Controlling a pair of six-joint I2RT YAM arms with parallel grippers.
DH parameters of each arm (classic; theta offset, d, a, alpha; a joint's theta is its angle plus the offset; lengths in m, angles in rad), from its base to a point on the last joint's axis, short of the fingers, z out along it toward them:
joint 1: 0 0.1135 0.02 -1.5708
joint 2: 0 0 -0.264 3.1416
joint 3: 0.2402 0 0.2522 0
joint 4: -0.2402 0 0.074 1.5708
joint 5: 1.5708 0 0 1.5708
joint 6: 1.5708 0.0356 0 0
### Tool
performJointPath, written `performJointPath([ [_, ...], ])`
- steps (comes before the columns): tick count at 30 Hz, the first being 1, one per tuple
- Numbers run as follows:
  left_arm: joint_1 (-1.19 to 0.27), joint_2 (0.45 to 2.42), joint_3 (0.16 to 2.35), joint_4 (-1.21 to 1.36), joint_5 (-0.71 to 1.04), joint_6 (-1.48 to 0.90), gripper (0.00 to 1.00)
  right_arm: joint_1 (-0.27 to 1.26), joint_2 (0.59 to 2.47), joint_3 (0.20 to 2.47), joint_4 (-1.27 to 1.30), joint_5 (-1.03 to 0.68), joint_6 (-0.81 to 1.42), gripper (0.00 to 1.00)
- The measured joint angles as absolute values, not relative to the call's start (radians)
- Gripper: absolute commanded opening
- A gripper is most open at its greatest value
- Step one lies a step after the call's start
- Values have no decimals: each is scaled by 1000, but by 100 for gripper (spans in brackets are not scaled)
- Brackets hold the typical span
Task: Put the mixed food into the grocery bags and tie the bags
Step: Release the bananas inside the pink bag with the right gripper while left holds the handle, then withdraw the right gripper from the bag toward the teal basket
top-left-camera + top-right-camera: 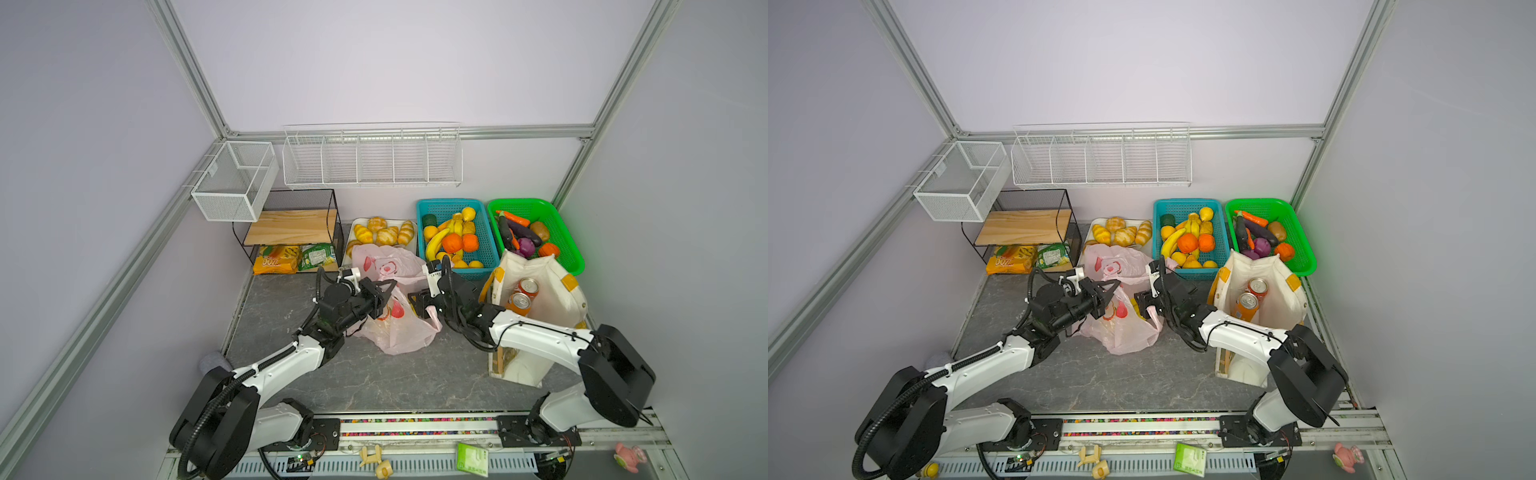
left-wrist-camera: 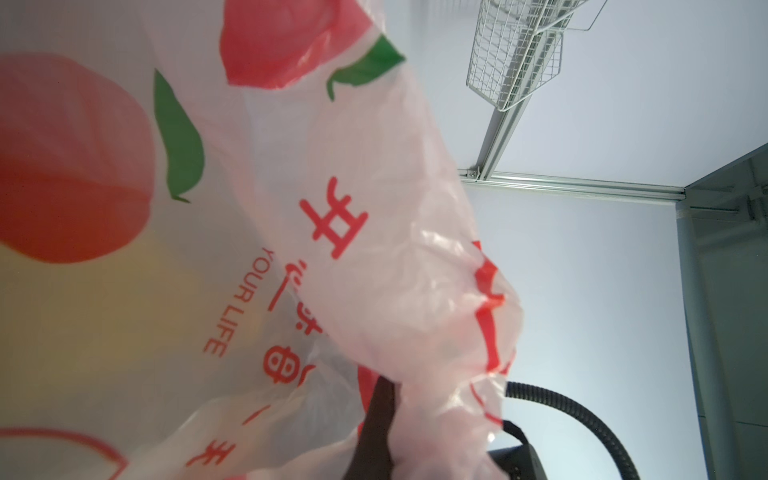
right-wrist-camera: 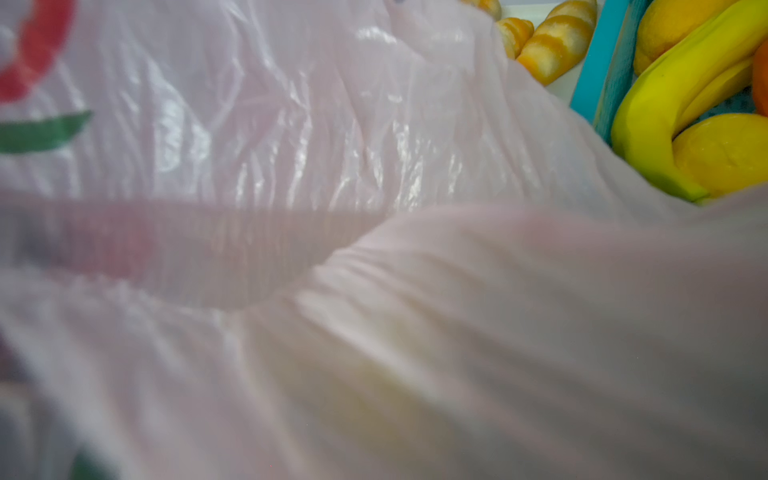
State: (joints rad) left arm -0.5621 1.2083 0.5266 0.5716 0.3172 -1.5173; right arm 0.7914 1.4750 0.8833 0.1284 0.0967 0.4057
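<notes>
The pink plastic bag (image 1: 399, 332) (image 1: 1125, 332) lies crumpled mid-table, and a yellow shape shows through its film (image 2: 145, 311). My left gripper (image 1: 384, 293) (image 1: 1108, 291) is shut on a bunched part of the bag's upper edge (image 2: 436, 374). My right gripper (image 1: 419, 305) (image 1: 1146, 304) sits at the bag's right side. Its fingers look apart, and a pink strip hangs beside them. Plastic (image 3: 332, 124) covers the right wrist view. The cream tote (image 1: 548, 291) (image 1: 1283, 270) stands open at the right, holding an orange soda can (image 1: 518, 303) and a red cola can (image 1: 528, 286).
A teal basket (image 1: 451, 201) behind the bags holds bananas (image 1: 436, 245) (image 3: 665, 104) and oranges (image 1: 452, 242). A green basket (image 1: 565, 241) of vegetables stands at the back right, a white tray of bread (image 1: 384, 230) behind the pink bag, and a black wire shelf (image 1: 295, 224) at the back left.
</notes>
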Motion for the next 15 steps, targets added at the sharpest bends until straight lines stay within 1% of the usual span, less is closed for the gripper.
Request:
performJointPath([
  [6,-499,1086,473,469,280,-1446,0,783,1384,1025,-58,99,229,68],
  [12,-473,1058,468,389,250,-1389,0,774,1343,1102,-169,93,97,71],
  [15,-473,1060,468,372,247,-1368,0,738,1338,1118,-198,97,59,75],
])
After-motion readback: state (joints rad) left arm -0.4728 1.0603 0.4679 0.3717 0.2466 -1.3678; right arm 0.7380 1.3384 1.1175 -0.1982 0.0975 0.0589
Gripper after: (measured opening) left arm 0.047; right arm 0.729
